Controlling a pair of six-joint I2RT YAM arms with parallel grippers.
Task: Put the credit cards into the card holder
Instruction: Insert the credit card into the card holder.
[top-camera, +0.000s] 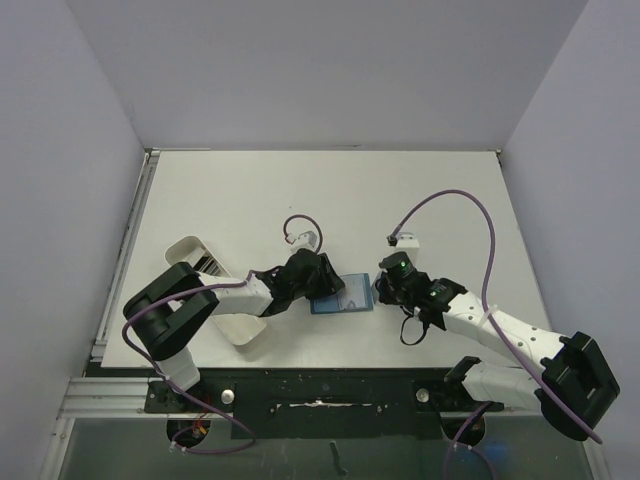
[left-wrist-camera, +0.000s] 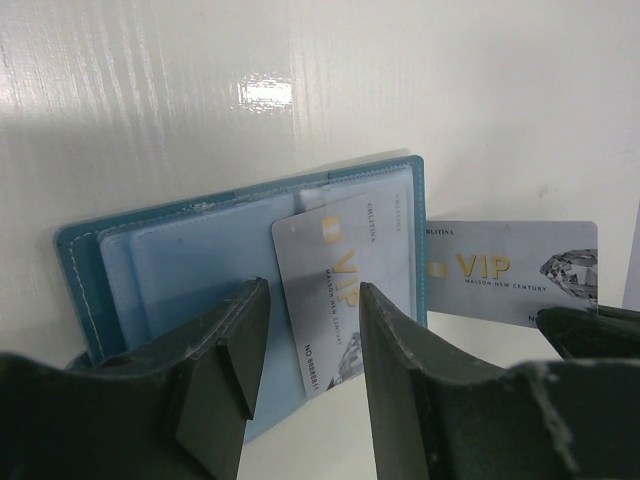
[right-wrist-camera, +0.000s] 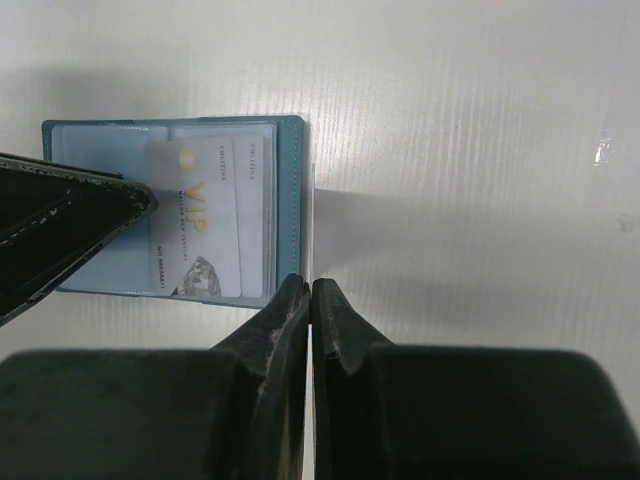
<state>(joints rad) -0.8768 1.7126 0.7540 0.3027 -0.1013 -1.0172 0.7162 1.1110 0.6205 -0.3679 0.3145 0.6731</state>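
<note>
The teal card holder (left-wrist-camera: 190, 255) lies open and flat on the white table, between the two arms in the top view (top-camera: 345, 299). One pale VIP credit card (left-wrist-camera: 335, 275) lies tilted on its right half, its top end in a clear pocket. My left gripper (left-wrist-camera: 313, 290) is open, its fingers straddling that card's lower end just above the holder. A second credit card (left-wrist-camera: 510, 268) sticks out past the holder's right edge. My right gripper (right-wrist-camera: 311, 285) is shut on this card, seen edge-on (right-wrist-camera: 313, 225) in the right wrist view.
A long white tray (top-camera: 190, 250) sits under the left arm at the table's left. Purple cables (top-camera: 470, 200) arc over the right arm. Grey walls close in the table on three sides.
</note>
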